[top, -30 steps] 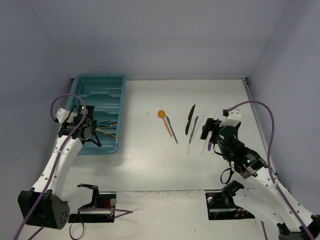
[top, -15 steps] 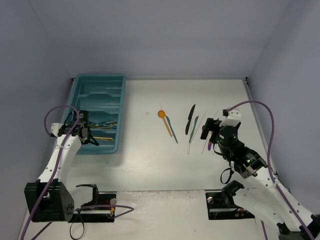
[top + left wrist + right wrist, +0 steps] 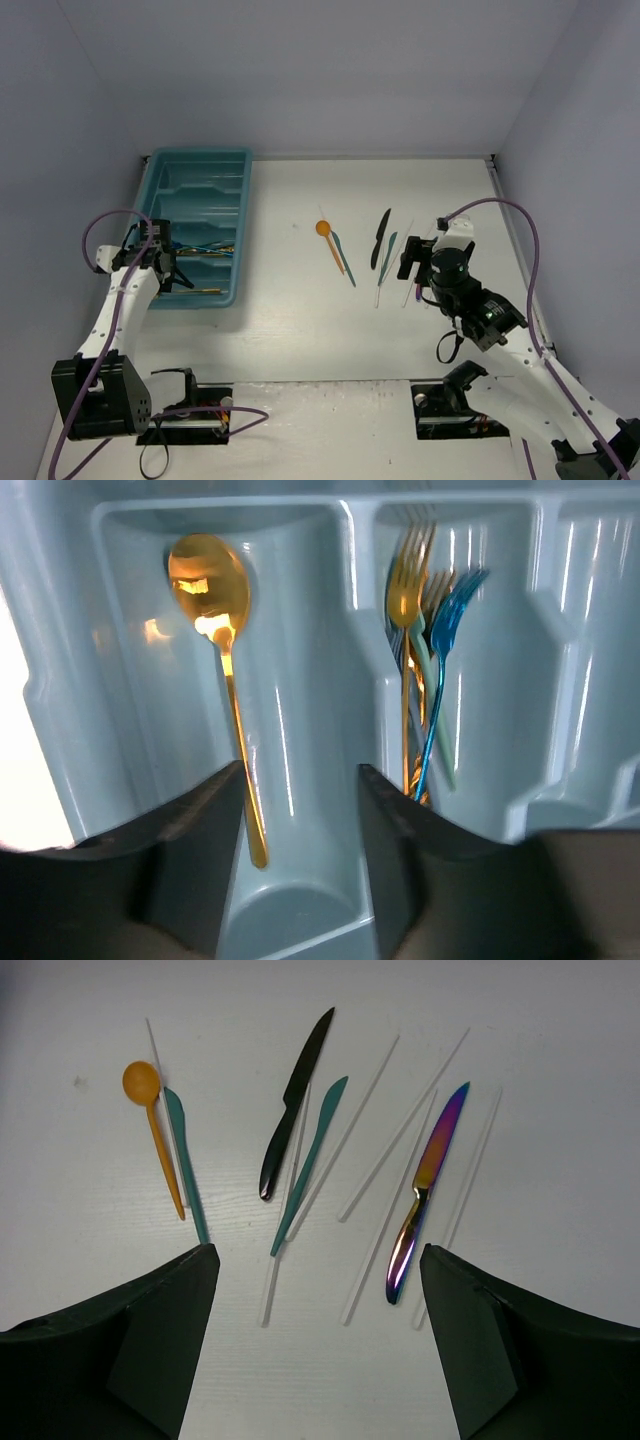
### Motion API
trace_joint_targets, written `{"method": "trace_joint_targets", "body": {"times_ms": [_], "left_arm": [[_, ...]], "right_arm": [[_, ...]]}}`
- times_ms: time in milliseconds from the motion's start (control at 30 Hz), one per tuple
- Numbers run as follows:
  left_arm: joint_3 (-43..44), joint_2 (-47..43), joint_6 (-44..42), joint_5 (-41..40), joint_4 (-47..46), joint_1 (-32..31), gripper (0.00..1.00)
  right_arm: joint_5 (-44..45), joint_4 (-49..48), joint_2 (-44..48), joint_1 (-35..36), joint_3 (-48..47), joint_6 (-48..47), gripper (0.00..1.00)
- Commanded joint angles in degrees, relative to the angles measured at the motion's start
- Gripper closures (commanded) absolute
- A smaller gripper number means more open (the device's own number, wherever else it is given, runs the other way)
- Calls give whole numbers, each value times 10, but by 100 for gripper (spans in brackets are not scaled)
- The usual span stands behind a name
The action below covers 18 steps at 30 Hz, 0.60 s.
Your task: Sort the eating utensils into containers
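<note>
The teal tray point(image 3: 200, 156) stands at the back left with its long compartments side by side. My left gripper point(image 3: 166, 264) hovers over its near end, open. Seen from the left wrist, a gold spoon point(image 3: 208, 580) lies loose in the compartment below the left gripper point(image 3: 300, 780), its handle end beside the left finger. Gold and blue forks point(image 3: 428, 630) lie one compartment to the right. My right gripper point(image 3: 318, 1260) is open over the table, empty. Ahead of it lie an orange spoon point(image 3: 140, 1082), a black knife point(image 3: 295, 1100), a teal knife point(image 3: 315, 1150) and an iridescent knife point(image 3: 430, 1170).
A teal-handled utensil point(image 3: 185, 1170) lies against the orange spoon. Several thin white utensils point(image 3: 400, 1130) are scattered among the knives. In the top view the loose utensils point(image 3: 381, 240) sit mid-table, right of the tray. Pale walls close off the table on three sides.
My left gripper has opened and the gold spoon now lies in the tray; that arm drew toward the tray's near left. The right gripper shifted slightly left.
</note>
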<state>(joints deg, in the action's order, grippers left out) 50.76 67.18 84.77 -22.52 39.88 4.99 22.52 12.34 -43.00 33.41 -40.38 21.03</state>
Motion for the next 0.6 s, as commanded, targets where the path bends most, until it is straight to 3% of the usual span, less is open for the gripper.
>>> {"method": "trace_joint_targets", "body": {"times_ms": [0, 300, 567], "left_arm": [[39, -13, -123, 21, -49, 3, 52], [162, -3, -381, 157, -83, -37, 48], [262, 71, -398, 123, -76, -280, 48]], "right_arm": [[-39, -21, -56, -2, -44, -23, 22], [-108, -29, -224, 0, -129, -48, 25], [-56, -30, -229, -8, -140, -38, 26]]}}
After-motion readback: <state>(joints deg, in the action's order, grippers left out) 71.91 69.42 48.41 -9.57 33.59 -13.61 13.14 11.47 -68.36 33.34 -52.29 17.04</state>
